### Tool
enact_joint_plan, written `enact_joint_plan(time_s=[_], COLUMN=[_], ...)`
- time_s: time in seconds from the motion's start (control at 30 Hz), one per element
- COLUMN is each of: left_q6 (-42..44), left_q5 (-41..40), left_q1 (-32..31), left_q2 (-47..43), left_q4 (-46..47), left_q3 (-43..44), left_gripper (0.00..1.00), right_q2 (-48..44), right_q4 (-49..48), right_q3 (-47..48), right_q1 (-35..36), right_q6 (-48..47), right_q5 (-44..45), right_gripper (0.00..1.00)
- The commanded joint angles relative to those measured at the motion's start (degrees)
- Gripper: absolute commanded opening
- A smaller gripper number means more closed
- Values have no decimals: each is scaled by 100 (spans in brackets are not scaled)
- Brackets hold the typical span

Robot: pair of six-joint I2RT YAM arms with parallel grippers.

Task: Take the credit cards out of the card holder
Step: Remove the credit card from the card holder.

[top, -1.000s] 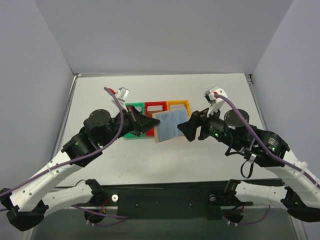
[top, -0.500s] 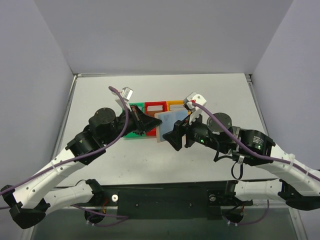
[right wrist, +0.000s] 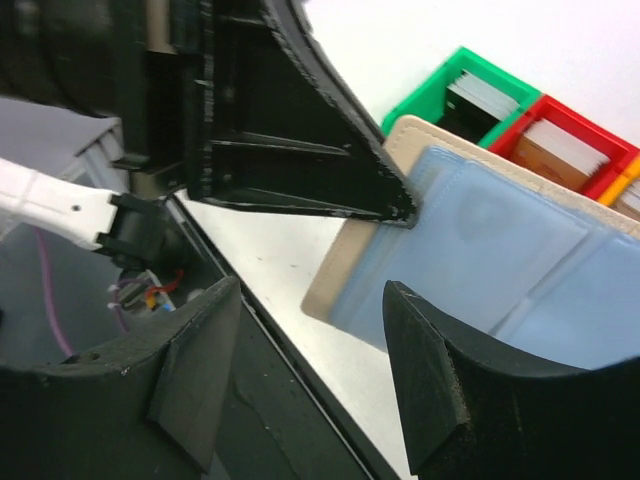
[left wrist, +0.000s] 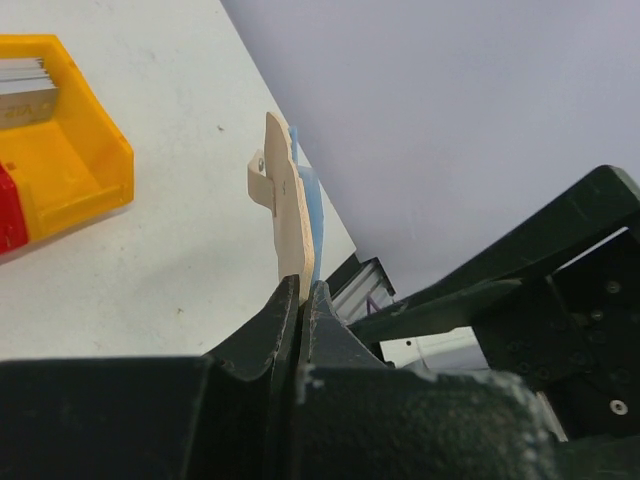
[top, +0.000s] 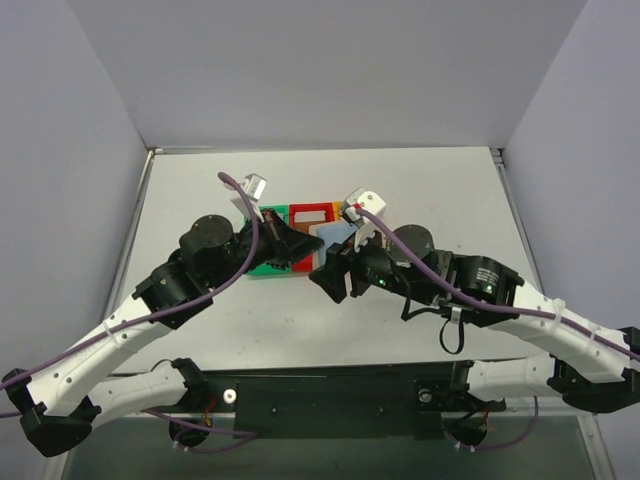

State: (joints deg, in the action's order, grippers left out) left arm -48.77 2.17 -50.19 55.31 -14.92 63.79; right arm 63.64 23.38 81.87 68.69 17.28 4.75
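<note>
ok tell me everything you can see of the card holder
The card holder is a flat bifold, tan outside with a small snap tab, light blue pockets inside. It is spread open and held off the table, one tan edge pinched in the shut left tool. The open right tool faces its blue side, not touching it.

White table (top: 430,180), matte, with light walls on three sides. Three small open plastic bins sit directly on it in one row near the middle. Landmark is the red bin (top: 311,212). The green bin (right wrist: 428,95) is touching its left side and the orange bin (left wrist: 90,170) is touching its right side. In the top view the orange bin is mostly hidden and the green bin is partly covered.
</note>
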Motion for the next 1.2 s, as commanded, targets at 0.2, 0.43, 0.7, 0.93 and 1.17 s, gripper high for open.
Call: enact_joint_plan(time_s=[0.2,0.43,0.7,0.93,1.17], left_q6=[-36,-159,-291,-299,-317], left_q5=[46,257,398,415,486], left_q1=[-17,-17,-25,-17,-17], left_q2=[-284,-345,-398,-416,-442], left_q4=[322,525,692,674,762], left_q3=[178,90,28,37,11], left_gripper=[0,0,0,0,0], right_q2=[-123,-132,-62,-62,-44], right_q4=[132,167,158,79,71], right_q3=[-92,-180,-145,-109,-118], right_q1=[-66,-250,-356,-444,-575], right_q6=[12,118,188,320,338], right_q5=[1168,1001,694,474,290], right_gripper=[55,54,55,62,53])
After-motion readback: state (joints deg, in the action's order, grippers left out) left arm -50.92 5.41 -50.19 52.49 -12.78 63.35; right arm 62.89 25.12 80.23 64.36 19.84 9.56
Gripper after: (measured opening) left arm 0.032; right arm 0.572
